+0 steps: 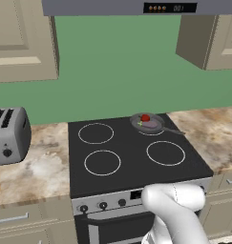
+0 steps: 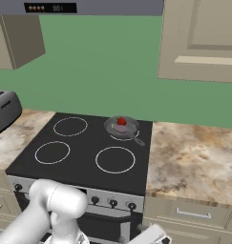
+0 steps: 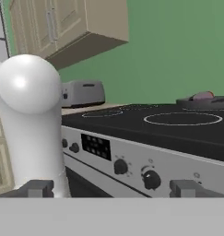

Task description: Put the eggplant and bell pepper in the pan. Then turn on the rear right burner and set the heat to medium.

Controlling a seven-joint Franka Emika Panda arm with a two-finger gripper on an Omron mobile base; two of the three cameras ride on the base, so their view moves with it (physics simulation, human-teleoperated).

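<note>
The small grey pan (image 1: 158, 126) sits at the back right of the black stovetop, on the rear right burner (image 1: 151, 133), whose white circle peeks out at the pan's front. The red bell pepper (image 1: 145, 117) and the purple eggplant (image 1: 151, 125) lie inside it. From the other side the pan (image 2: 129, 127) holds the same bell pepper (image 2: 121, 121) and eggplant (image 2: 118, 127). My gripper (image 3: 112, 189) is low in front of the stove's control panel, open, with nothing between its fingertips (image 3: 37, 188). The pan (image 3: 210, 102) and eggplant (image 3: 202, 96) show far off at the right.
A row of dark knobs (image 1: 103, 205) runs along the stove's front panel, and two knobs (image 3: 151, 179) are close ahead of the hand. A silver toaster (image 1: 7, 134) stands on the counter left of the stove. Wall cabinets and a hood hang above.
</note>
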